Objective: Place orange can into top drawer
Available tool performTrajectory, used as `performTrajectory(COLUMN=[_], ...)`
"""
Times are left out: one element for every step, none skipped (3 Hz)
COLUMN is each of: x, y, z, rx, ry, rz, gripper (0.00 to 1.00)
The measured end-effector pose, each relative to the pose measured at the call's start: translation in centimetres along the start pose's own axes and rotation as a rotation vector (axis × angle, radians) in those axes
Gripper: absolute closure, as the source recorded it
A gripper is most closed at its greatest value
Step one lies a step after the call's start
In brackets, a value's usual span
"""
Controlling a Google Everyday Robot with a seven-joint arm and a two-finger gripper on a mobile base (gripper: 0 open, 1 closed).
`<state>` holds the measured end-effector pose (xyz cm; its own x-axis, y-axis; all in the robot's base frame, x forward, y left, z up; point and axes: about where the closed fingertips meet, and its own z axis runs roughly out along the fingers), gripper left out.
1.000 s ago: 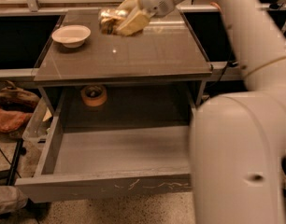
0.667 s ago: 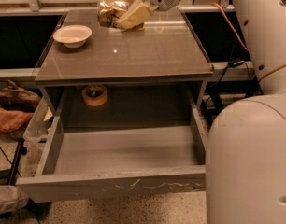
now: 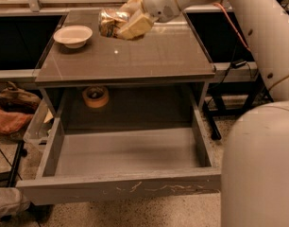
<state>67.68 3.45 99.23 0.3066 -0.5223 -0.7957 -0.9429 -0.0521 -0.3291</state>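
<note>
The claw (image 3: 121, 25) sits over the far edge of the table (image 3: 149, 60), its tan fingers closed around the orange can (image 3: 108, 22); whether the can rests on the surface or hangs just above it I cannot tell. The top drawer (image 3: 121, 189) stands pulled out, well apart below, a roll of tape at its back left. The risk is the carry forward and down: a slack grip could drop the can early, or the can could clip the table's front edge or the white bowl (image 3: 72, 35) nearby.

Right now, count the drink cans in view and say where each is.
1. The orange can is at the back of the cabinet top, at the end effector; the arm could hide others.
</note>
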Motion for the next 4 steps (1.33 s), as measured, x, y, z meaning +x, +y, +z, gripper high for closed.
performTrajectory(x=[0.4,1.3,3.3,3.3], y=[1.6,4.5,6.8,6.7], z=[-1.2,-0.3,2.2,2.2], rx=[0.087,0.12,0.065,0.065], ry=[-0.029,-0.052,-0.032,-0.032], rz=[0.034,0.087,0.126,0.126], gripper=[1.0,1.0,1.0,1.0])
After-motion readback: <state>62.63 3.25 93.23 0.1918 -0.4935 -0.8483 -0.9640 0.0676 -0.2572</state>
